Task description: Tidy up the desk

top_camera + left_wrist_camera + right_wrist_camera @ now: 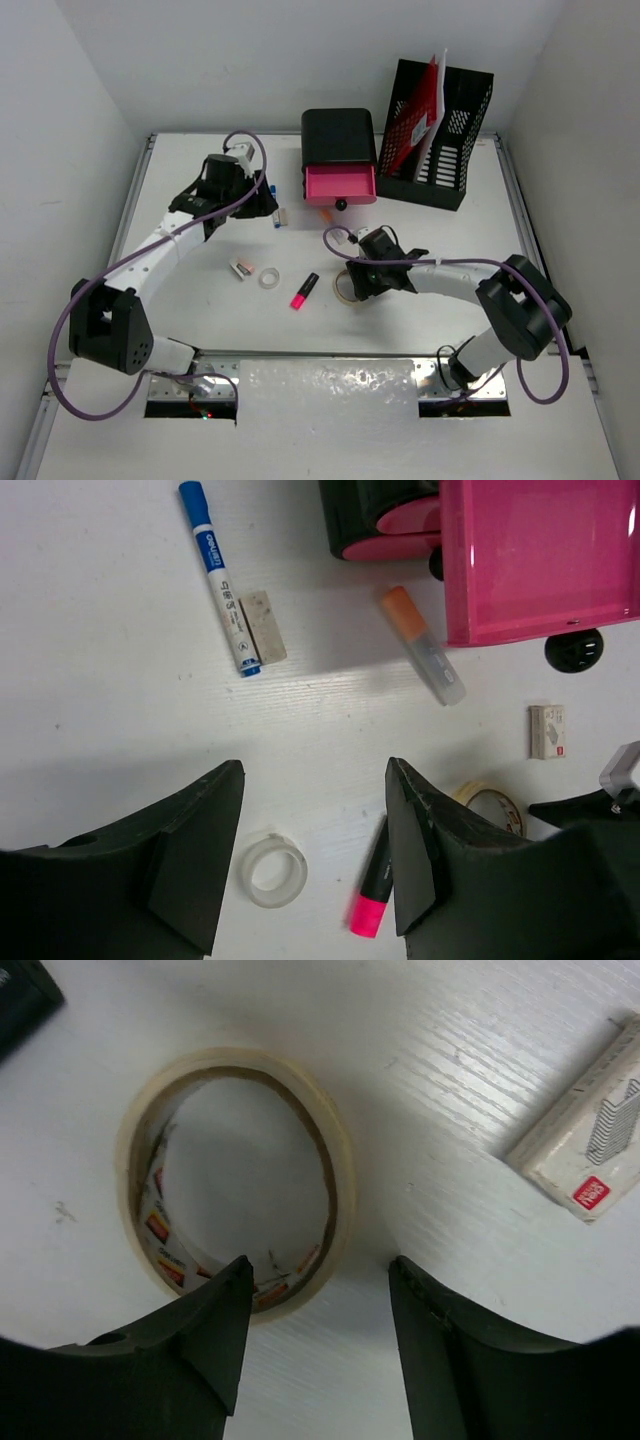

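The white desk (230, 322) holds scattered items. My left gripper (262, 203) hangs open and empty high above it; in the left wrist view (315, 770) a clear tape ring (272, 870) and a pink highlighter (372, 895) lie far below its fingers. My right gripper (350, 283) is low over a beige tape roll (235, 1175). It is open (318, 1270), with one fingertip at the roll's inner side and the other outside, so the near wall sits between them. A staples box (590, 1150) lies just beside it.
A blue marker (220, 575), an eraser (263, 625) and an orange-capped tube (425, 650) lie in front of the open pink drawer (340, 185) of a black box (338, 135). A black file holder (440, 135) stands at the back right. A small white-red item (241, 268) lies left.
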Tool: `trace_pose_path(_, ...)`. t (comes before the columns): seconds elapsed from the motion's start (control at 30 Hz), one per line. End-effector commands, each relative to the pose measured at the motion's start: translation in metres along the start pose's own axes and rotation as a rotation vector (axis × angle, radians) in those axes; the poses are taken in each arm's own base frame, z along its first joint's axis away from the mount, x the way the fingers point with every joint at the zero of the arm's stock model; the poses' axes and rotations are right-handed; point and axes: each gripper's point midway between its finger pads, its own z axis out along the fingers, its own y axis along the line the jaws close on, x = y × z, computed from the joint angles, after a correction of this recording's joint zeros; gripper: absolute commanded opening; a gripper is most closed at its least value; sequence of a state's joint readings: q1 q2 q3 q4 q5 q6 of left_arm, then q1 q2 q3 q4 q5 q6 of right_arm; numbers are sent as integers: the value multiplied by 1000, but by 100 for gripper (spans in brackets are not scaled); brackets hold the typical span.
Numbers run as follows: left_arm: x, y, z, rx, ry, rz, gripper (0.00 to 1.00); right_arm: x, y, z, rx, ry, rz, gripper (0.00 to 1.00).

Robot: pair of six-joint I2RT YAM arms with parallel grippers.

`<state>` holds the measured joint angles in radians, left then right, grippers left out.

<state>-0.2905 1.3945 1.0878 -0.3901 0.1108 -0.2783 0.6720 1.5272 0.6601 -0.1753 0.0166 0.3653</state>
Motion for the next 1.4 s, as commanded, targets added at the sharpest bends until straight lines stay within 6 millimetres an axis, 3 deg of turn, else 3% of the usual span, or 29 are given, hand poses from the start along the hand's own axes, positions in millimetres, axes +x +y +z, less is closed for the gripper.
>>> trace_pose_path(0.0,-28,-5,-16,10,-104,11,52,-6,8,4,-11,-45,2,55)
trace_pose_path(0.07,-26,-3,-15,5,-103,19,49,-8,8,4,3,-55,-3,44)
trace_pose_path(0.27,-19,-3,-9,15,-73,21,22,-11,6,-7,56,-30,-48,0)
trace_pose_path(0.37,-20,-6,-10,29,-70,26,12,-19,9,-27,71,-33,-82,0)
trace_pose_path(0.5,-23,-5,-11,21,-77,29,10,-44,15,-70,68,-74,-116,0)
trace_pose_path(0.57,-24,-7,-12,27,-80,27,8,-64,19,-95,66,-107,-132,0)
trace_pose_path(0.6,-24,-8,-12,33,-80,26,8,-86,24,-114,56,-170,-135,0)
trace_pose_path(0.67,-26,-9,-13,38,-84,23,8,-90,22,-127,63,-184,-156,0)
trace_pose_path(0.7,-26,-10,-14,40,-87,22,8,-119,26,-151,65,-281,-152,0)
trace_pose_path(0.83,-28,-10,-15,38,-93,23,8,-165,25,-186,107,-441,-185,0)
trace_pose_path(1.0,-24,-9,-15,36,-87,19,8,-203,18,-193,197,-539,-233,0)
trace_pose_path(1.2,-22,-9,-20,38,-91,12,8,-254,4,-181,355,-623,-346,0)
trace_pose_path(1.37,-19,-8,-22,37,-87,13,8,-293,-16,-169,462,-688,-341,0)
